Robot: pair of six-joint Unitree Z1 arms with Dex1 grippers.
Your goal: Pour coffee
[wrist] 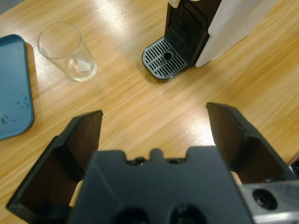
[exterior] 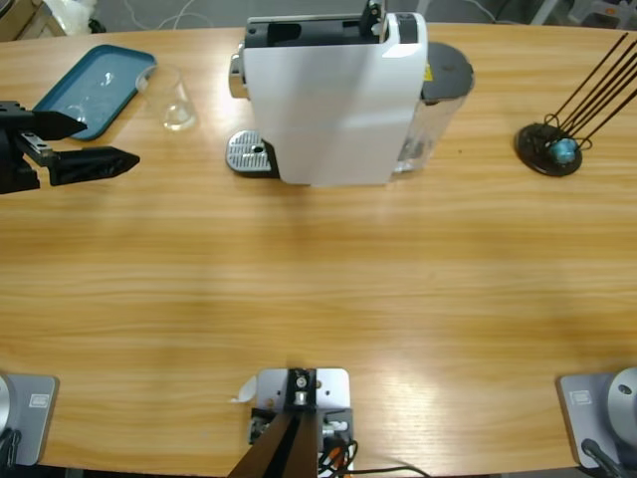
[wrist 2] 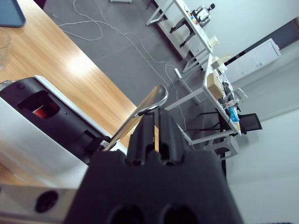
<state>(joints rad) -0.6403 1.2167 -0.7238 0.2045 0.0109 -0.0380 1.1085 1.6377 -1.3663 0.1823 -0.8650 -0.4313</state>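
Observation:
No coffee shows anywhere. The clear glass (exterior: 175, 100) (wrist: 67, 51) stands empty on the table, left of the white coffee machine (exterior: 333, 100) (wrist: 233, 28). The machine's drip tray (exterior: 249, 154) (wrist: 164, 58) is bare. My left gripper (exterior: 107, 139) (wrist: 154, 114) hovers open near the table's left edge, pointing toward the glass and drip tray, with nothing between its jaws. My right gripper (exterior: 375, 18) (wrist 2: 156, 114) is above the machine's top, shut on the silver lever (wrist 2: 148, 103). The lever is raised, and the capsule slot (wrist 2: 43, 106) is open.
A blue tray (exterior: 95, 88) (wrist: 11, 88) lies at the far left, behind the left gripper. A black wire capsule stand (exterior: 547, 149) with a blue capsule (exterior: 564, 151) sits at the right. The machine's water tank (exterior: 443, 85) is on its right side.

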